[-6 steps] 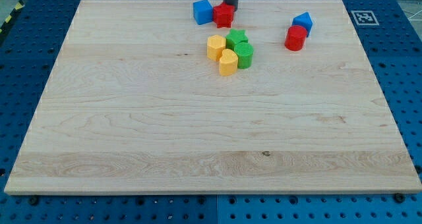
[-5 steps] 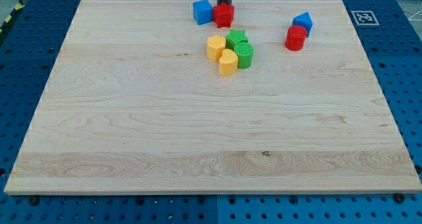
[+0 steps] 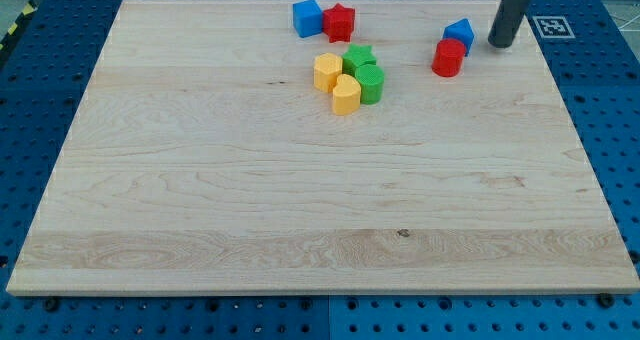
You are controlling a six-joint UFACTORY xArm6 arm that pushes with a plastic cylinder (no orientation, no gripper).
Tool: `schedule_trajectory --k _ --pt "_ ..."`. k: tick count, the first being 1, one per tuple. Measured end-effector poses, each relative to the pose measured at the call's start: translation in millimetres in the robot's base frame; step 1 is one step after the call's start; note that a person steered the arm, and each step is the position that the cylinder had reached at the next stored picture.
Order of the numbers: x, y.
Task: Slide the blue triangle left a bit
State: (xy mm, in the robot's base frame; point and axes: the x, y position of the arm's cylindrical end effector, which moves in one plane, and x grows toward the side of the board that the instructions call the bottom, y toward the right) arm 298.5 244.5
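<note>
A pale wooden board counter (image 3: 300, 180) fills most of the frame, resting on a blue perforated base (image 3: 30, 130). My tip (image 3: 499, 44), the lower end of a straight dark rod coming in from the top edge, sits in the upper right of the frame, just to the right of the small blue triangle block (image 3: 459, 33) and apart from it, with a sliver of bare wood showing between them. There are no jaws on this arm, only the rod.

The blue triangle block lies in the upper right, and a red cylinder-like block (image 3: 449, 57) sits just below and slightly left of it, close enough to look as if they touch. Near the top centre, a blue cube block (image 3: 307, 18) stands beside a red star-shaped block (image 3: 339, 22), side by side. Below them, a cluster gathers: a yellow hexagonal block (image 3: 326, 71), a rounded yellow block (image 3: 345, 95), a green star-shaped block (image 3: 358, 57) and a round green block (image 3: 370, 82), packed together. A black-and-white square marker (image 3: 551, 26) sits at the board's upper right corner.
</note>
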Motion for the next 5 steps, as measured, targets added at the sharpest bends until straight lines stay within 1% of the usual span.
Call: schedule_trajectory --k 1,2,3,4,5 --pt "11.1 -8.4" --pt "7.2 -24.3" --pt "-12.5 -26.3" --pt "-18.4 -31.9" --pt "-18.4 -55.6"
